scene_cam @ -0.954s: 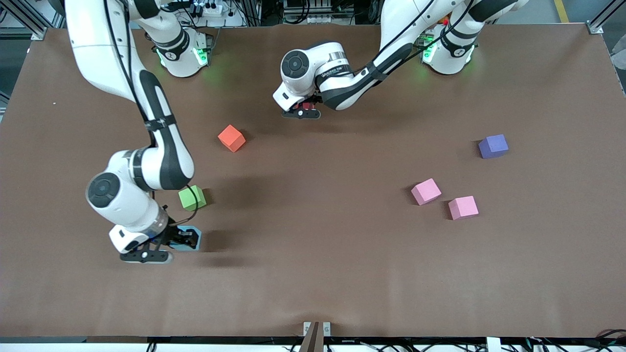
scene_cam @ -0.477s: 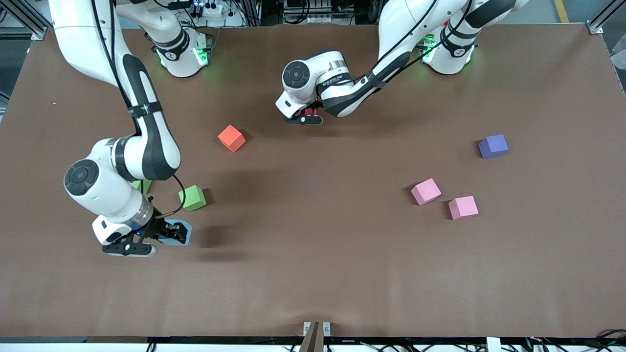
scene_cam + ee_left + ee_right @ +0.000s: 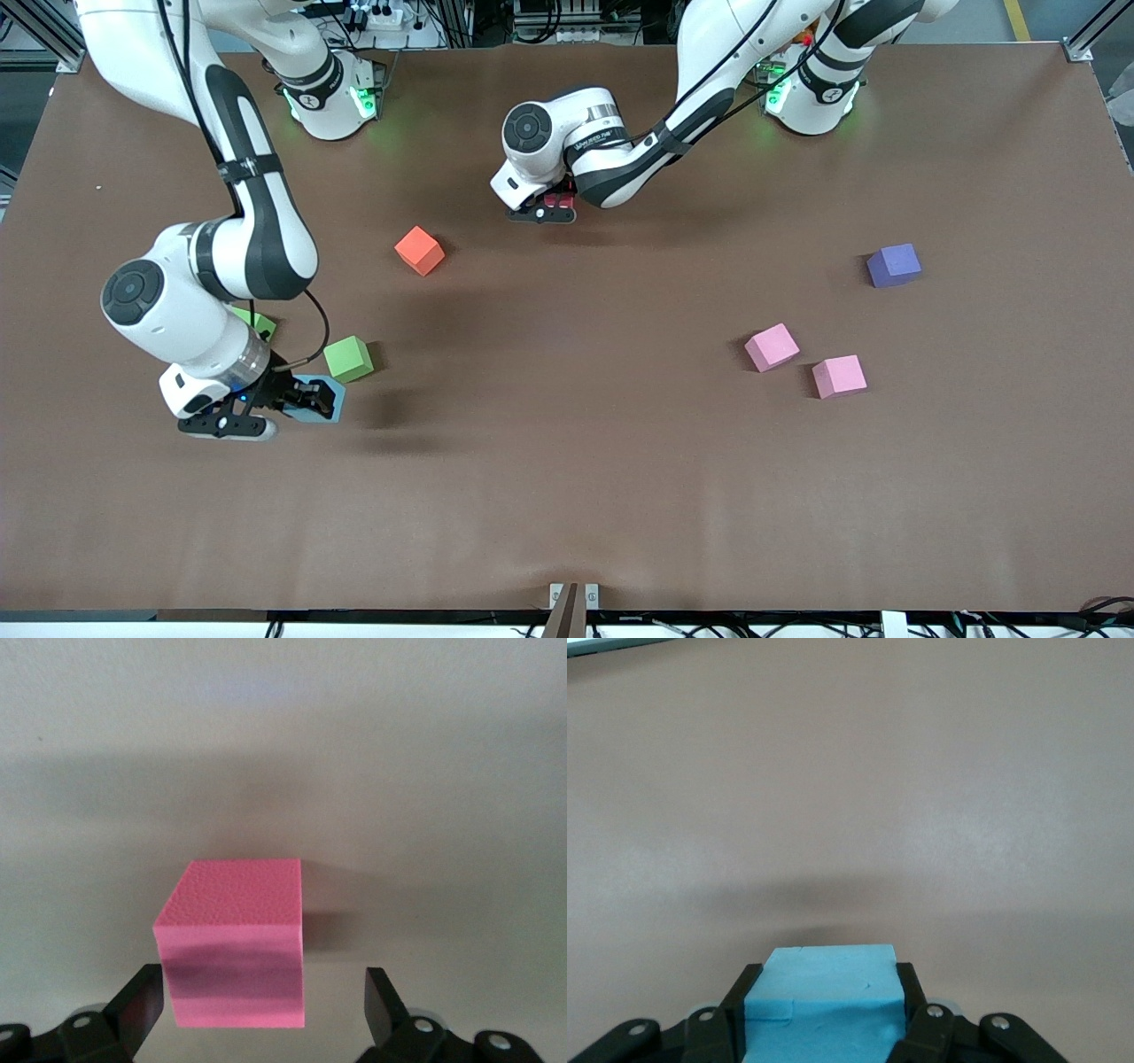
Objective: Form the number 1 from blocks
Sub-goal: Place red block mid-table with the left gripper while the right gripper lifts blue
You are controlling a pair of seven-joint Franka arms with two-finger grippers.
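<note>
My left gripper point(image 3: 542, 211) point(image 3: 261, 985) is open, low over the table in front of the arm bases. A deep pink block point(image 3: 235, 943) point(image 3: 559, 201) rests on the table between its fingers, with a clear gap on one side. My right gripper point(image 3: 297, 405) point(image 3: 828, 985) is shut on a light blue block point(image 3: 312, 400) point(image 3: 826, 997), above the table next to a green block point(image 3: 347, 358). A second green block point(image 3: 255, 322) peeks out from under the right arm. An orange block point(image 3: 419, 250) lies between the two grippers.
Two pale pink blocks point(image 3: 771, 346) point(image 3: 839, 376) sit side by side toward the left arm's end. A purple block point(image 3: 893, 264) lies farther from the front camera than they do. The brown table point(image 3: 567, 461) fills the view.
The left gripper has opened and let go of the deep pink block. The right arm has carried the light blue block toward its own end of the table, uncovering the second green block.
</note>
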